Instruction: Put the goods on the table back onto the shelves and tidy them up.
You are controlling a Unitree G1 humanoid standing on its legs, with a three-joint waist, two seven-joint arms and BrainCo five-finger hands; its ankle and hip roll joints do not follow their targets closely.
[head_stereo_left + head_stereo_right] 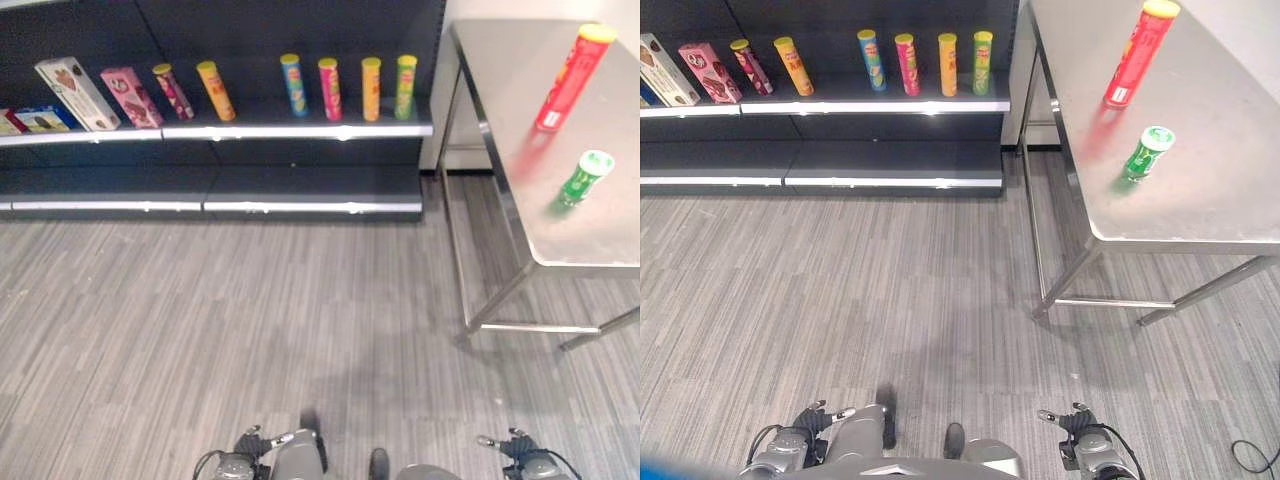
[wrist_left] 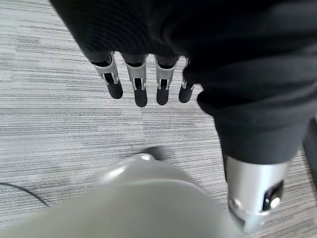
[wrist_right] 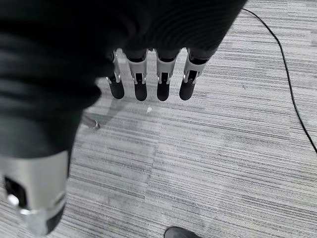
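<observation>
Fingers (image 2: 140, 94) straight; two cans (image 1: 572, 78) on table (image 1: 600, 240).

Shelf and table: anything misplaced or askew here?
Yes. A red can and a green can stand on the table, not the shelf, where the two left cans and boxes lean.

I see the steel table (image 1: 520, 150) run off the right edge, and the blue box (image 1: 40, 119) at the shelf's (image 1: 300, 130) left end is half hidden behind a white box (image 1: 76, 93).
</observation>
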